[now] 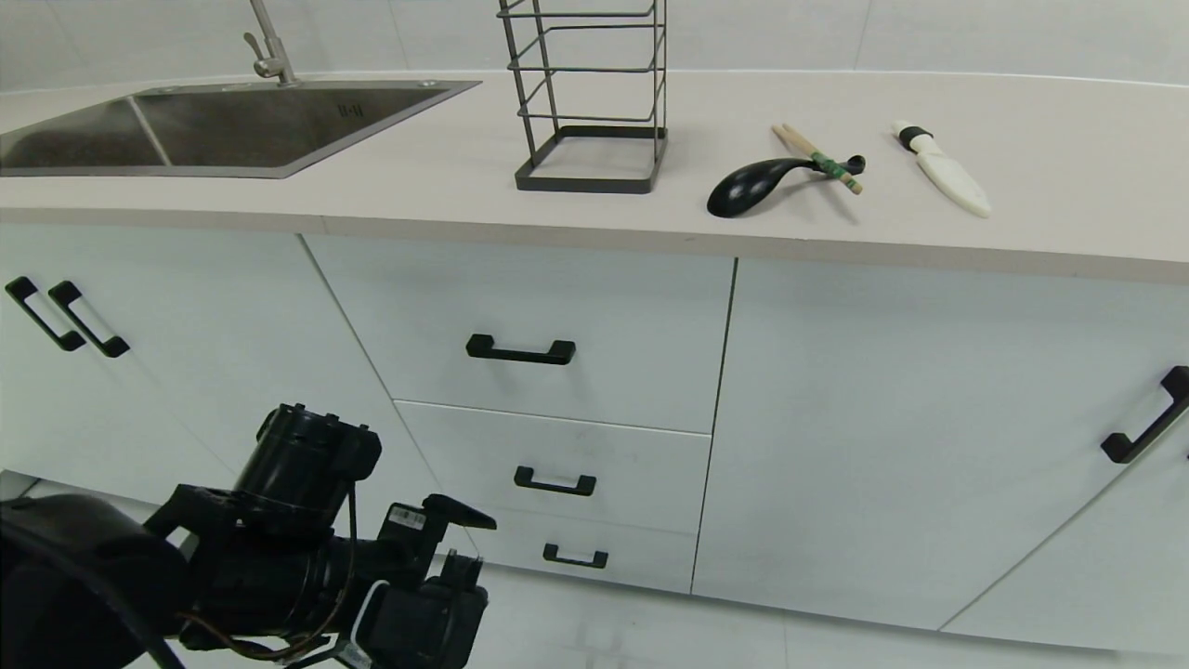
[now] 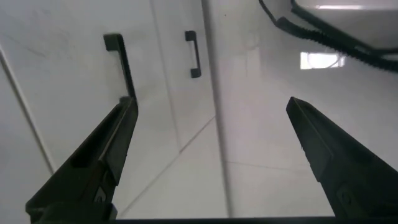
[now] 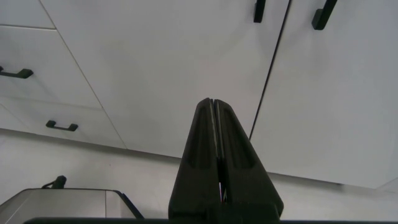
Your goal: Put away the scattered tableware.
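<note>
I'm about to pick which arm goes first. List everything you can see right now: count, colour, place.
sink: 1, steel, set in the countertop, far left
faucet: 1, silver, behind the sink
wire rack: 1, black, on the countertop, centre
spoon: 1, black, right of the wire rack
chopsticks: 1 pair, wood with a green band, crossing the spoon's handle
knife: 1, white with a black band, right of the chopsticks, apart from them
countertop: 1, beige
drawers: 3, white with black handles, stacked below the wire rack
cabinet doors: at least 3, white with black handles, either side of the drawers
left gripper: 1, black, open, low before the cabinets
right gripper: 1, black, shut, facing the cabinet doors
</note>
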